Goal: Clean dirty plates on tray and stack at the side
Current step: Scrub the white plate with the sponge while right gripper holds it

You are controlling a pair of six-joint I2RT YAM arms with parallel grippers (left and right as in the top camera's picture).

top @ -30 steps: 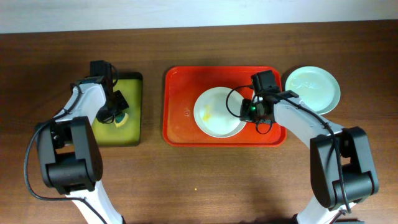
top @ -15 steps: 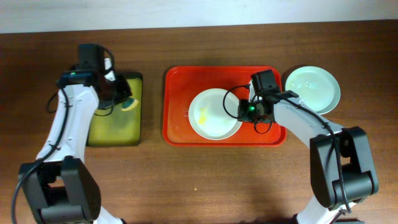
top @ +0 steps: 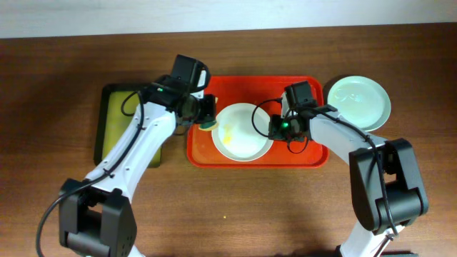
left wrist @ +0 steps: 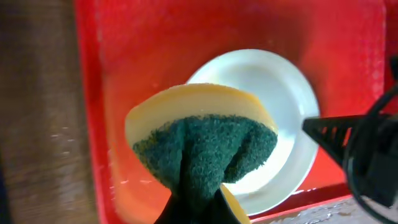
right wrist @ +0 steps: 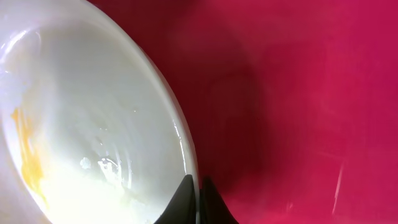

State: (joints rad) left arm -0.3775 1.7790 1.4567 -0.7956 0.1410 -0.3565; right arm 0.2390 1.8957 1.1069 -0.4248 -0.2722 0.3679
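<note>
Scrubbing is judged the step in hand: the white plate, yellow-smeared, is pinched at its rim by the right tool in the tray centre; a sponge is clamped in the left tool, tray's left part. Next, sponge is to be pressed onto smear w/o shoving plate. Wooden worktop, a blue-green plate right of tray
</note>
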